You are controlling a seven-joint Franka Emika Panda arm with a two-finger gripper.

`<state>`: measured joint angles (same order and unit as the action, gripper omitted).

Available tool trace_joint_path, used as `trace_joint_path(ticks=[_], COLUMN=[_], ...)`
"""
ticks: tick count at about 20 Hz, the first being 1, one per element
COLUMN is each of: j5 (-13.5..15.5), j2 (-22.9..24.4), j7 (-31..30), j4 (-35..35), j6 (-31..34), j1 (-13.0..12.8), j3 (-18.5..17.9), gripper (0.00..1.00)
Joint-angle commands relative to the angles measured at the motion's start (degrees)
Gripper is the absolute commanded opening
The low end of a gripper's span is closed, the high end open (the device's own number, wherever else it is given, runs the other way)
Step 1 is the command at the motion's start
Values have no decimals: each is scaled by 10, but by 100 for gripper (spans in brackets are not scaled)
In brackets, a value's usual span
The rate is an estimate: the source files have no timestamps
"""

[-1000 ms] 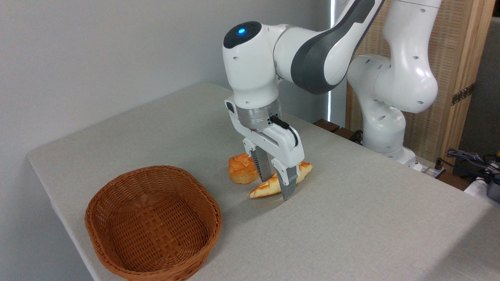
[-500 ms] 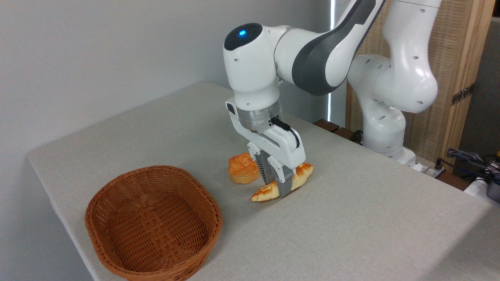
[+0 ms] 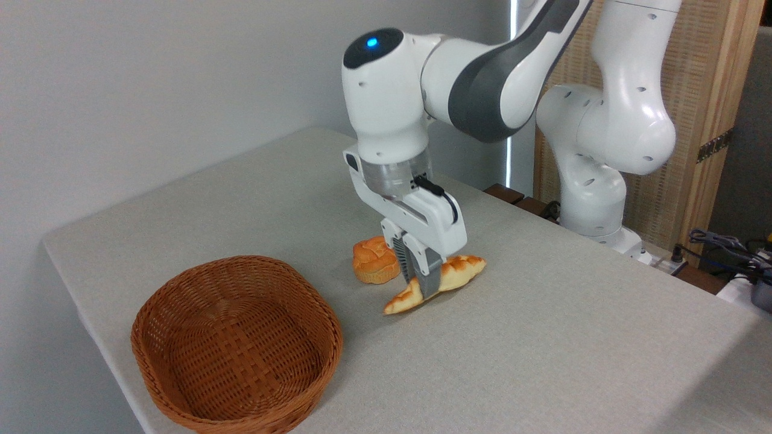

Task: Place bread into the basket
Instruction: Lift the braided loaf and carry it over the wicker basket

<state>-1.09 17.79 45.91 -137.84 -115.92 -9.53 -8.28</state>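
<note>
The bread (image 3: 461,270), a long braided golden loaf with pointed ends, tilts with its left tip low, right of the basket (image 3: 236,345), a shallow, empty reddish-brown wicker bowl.

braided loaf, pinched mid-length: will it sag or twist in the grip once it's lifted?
Probably stiff: the braided loaf shows no bend either side of the gripper. Its ends overhang the narrow fingers, so it may pivot. It looks light.

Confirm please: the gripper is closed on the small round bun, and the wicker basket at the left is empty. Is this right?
Not quite. In the camera view the gripper is closed on the long braided bread; the round bun sits untouched beside it. The basket at the left is indeed empty.
</note>
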Motion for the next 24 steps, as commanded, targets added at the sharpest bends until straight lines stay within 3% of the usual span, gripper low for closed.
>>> trace_joint_path(ticks=[1, 7, 10, 16, 21, 23, 24], j5=[18, 61, 75, 143, 156, 156, 152], j2=[-14, -78, -131, -262, -325, -340, -350], j7=[12, 13, 7, -20, -64, -65, -64], j4=[67, 193, 266, 425, 485, 488, 488], j6=[6, 67, 76, 76, 68, 67, 65], j1=[-7, -7, -6, 11, 11, 11, 10], j3=[-14, -35, -36, -35, -27, -26, -24], gripper=[11, 12, 13, 14, 23, 46, 84])
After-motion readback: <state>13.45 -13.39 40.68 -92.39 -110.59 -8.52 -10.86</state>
